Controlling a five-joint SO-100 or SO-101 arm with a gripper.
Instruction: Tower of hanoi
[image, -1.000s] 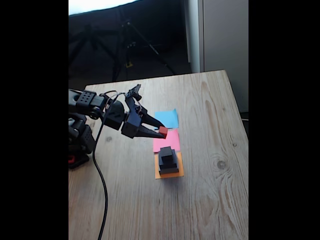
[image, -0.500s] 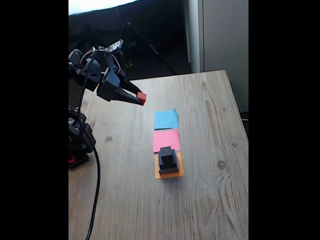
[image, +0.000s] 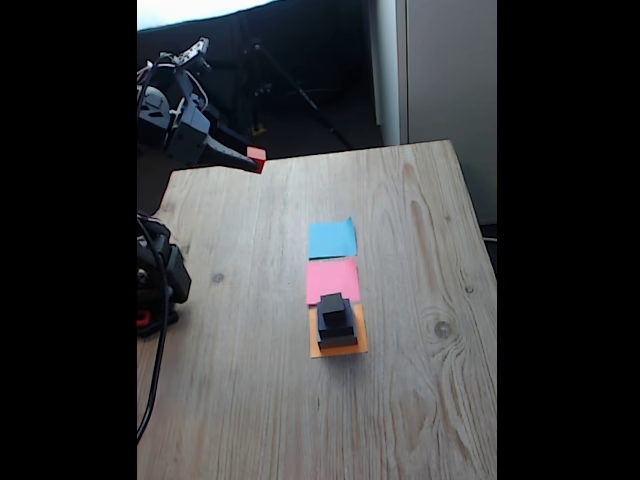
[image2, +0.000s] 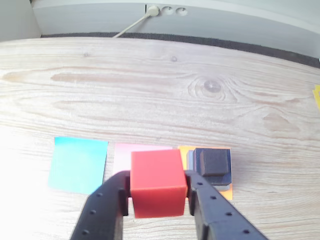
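My gripper (image: 252, 160) is raised high over the table's far left corner in the fixed view, shut on the tiny red cube (image: 257, 158). The wrist view shows the red cube (image2: 157, 183) clamped between the two black fingers (image2: 102, 210), well above the table. The rest of the tower stands as a stack (image: 336, 322) on the orange paper square (image: 338, 345): a small black cube (image2: 214, 161) on a medium black block, with a sliver of the flat grey block (image2: 190, 159) underneath.
A pink paper square (image: 333, 279) and a blue paper square (image: 332, 238) lie in line behind the orange one. The arm's base (image: 158, 285) with its cable sits at the table's left edge. A tripod stands beyond the far edge.
The gripper lifted the red cube off the pink square, swinging up and back to the left, and now holds it high over the table's far left corner.
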